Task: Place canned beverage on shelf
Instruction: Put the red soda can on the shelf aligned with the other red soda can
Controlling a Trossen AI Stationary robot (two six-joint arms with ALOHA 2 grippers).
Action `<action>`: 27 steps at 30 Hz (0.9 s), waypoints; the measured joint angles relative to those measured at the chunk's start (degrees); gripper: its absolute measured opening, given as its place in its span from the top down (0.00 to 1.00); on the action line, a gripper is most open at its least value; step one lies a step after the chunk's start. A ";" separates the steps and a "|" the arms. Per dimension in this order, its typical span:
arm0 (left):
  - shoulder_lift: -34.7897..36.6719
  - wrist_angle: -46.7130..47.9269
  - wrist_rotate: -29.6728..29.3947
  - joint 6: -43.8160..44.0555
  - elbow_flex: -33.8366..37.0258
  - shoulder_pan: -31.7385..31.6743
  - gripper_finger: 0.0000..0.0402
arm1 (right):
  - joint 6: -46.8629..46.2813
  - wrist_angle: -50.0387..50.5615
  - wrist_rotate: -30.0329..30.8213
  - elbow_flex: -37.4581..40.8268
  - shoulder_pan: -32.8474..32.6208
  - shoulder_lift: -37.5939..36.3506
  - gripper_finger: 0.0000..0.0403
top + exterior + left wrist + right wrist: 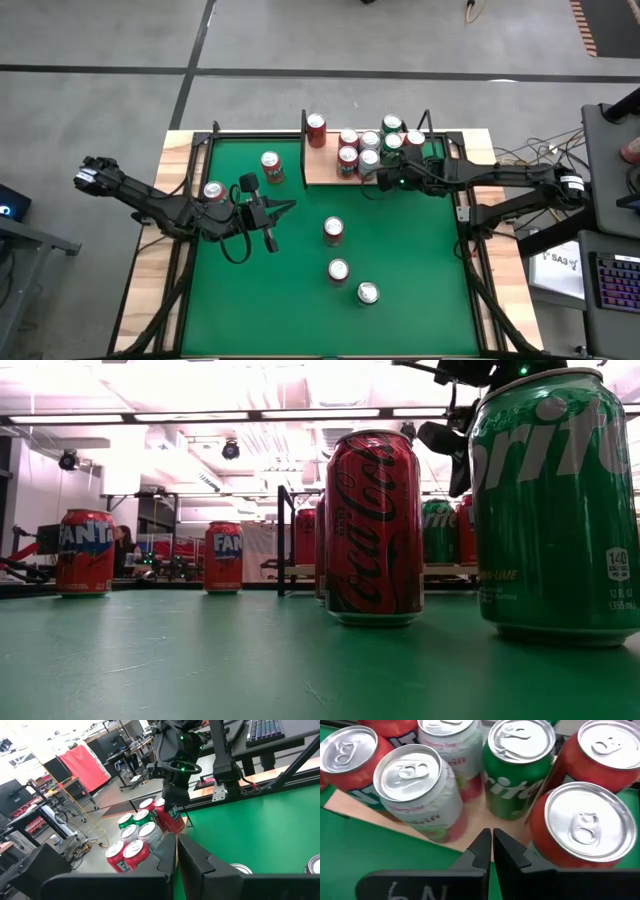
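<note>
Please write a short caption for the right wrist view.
Shut, empty right gripper above the shelf edge, facing clustered cans.

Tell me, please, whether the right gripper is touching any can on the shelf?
Apart. The right wrist view shows the right gripper shut and empty, its tips in a gap between the white can and the red can on the shelf.

1. Shelf (322, 166), upper centre: its right half is packed with a can cluster (368, 150); its left end holds one red can (316, 130).
2. Three cans (338, 268) dot the lower-centre felt (410, 280); room lies around them.
</note>
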State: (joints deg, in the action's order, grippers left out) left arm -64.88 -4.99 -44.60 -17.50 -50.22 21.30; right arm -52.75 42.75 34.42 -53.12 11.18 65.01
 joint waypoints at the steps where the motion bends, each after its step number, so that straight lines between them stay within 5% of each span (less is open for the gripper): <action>1: -0.02 0.00 0.00 0.00 0.00 0.00 1.00 | -0.26 0.18 0.08 0.00 0.00 0.00 0.98; 27: -0.31 -0.02 -0.02 0.02 0.00 0.00 1.00 | -3.85 5.31 3.27 0.00 0.00 0.02 0.98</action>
State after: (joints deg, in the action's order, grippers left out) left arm -65.19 -5.01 -44.62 -17.47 -50.22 21.30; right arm -56.60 48.05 37.69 -53.12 11.18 65.04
